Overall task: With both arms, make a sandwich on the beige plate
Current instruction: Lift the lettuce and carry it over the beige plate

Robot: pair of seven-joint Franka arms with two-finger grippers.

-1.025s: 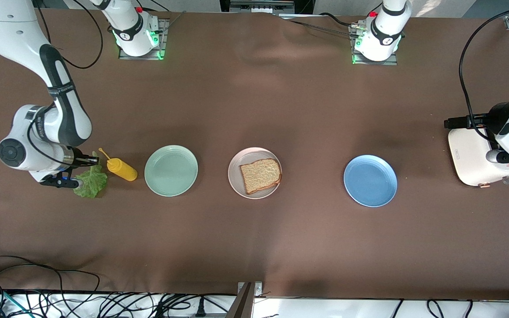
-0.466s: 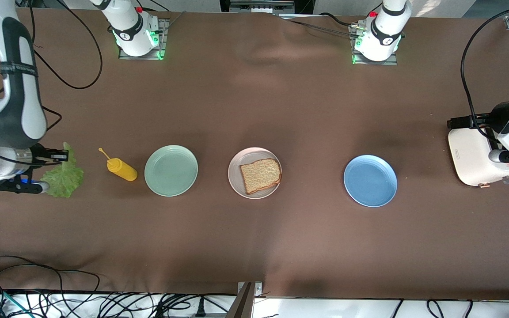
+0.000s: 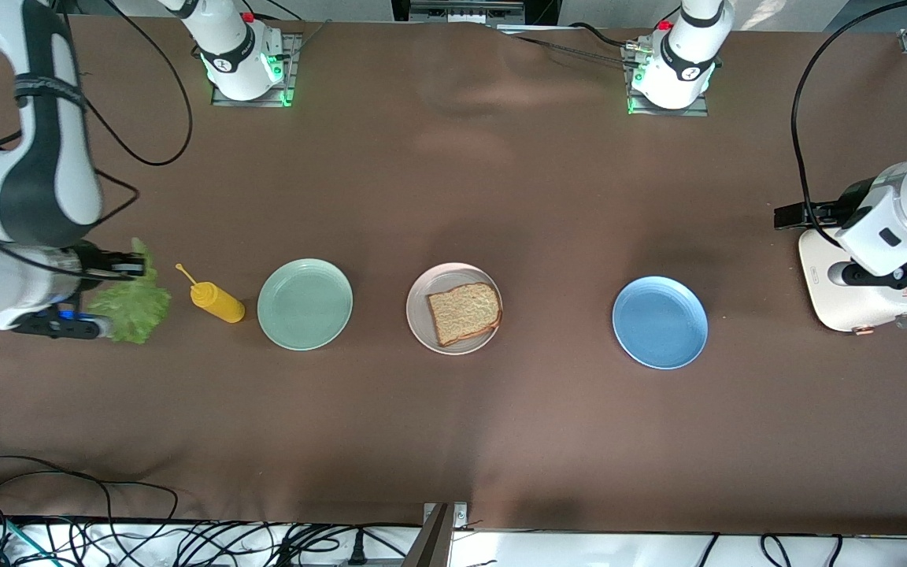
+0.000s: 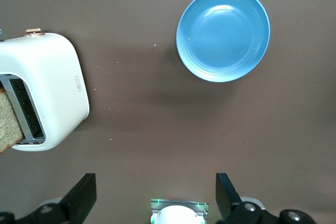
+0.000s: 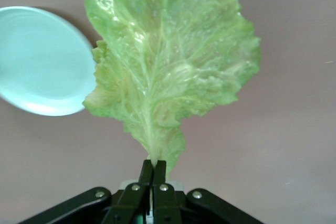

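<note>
One speckled brown bread slice (image 3: 465,313) lies on the beige plate (image 3: 420,293) at the table's middle. My right gripper (image 3: 105,299) is shut on the stem of a crinkly green lettuce leaf (image 3: 135,305) and holds it above the table at the right arm's end, beside the yellow bottle. In the right wrist view the fingertips (image 5: 152,165) pinch the leaf (image 5: 168,66). My left gripper (image 3: 898,273) is open and empty over a white toaster (image 3: 835,303). The left wrist view shows its gripper (image 4: 152,195) with jaws wide apart, and a second bread slice (image 4: 8,124) sticking out of the toaster slot.
A yellow squeeze bottle (image 3: 217,302) lies between the lettuce and a mint-green plate (image 3: 305,304). A blue plate (image 3: 660,322) sits between the beige plate and the toaster. Cables run along the table edge nearest the front camera.
My right gripper swung the lettuce toward the right arm's end, then came back part-way toward the bottle. My left arm shifted only slightly over the toaster.
</note>
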